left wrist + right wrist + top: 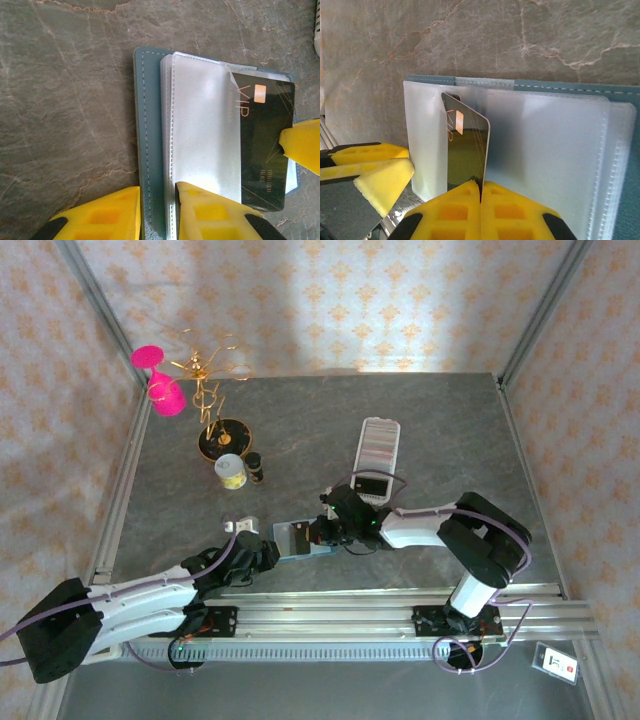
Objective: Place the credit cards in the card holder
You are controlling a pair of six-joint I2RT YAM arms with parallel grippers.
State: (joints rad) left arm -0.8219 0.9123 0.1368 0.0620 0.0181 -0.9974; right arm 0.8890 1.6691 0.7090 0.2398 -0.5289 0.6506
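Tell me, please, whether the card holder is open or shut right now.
Open: the card holder lies flat on the table, teal cover down, clear sleeves exposed, a black card at their edge.

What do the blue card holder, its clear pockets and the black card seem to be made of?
The card holder looks like matte teal leather or imitation: stitched edge. Its clear pockets look like thin glossy plastic film, catching glare. The black card is probably stiff shiny plastic, with a metallic chip.
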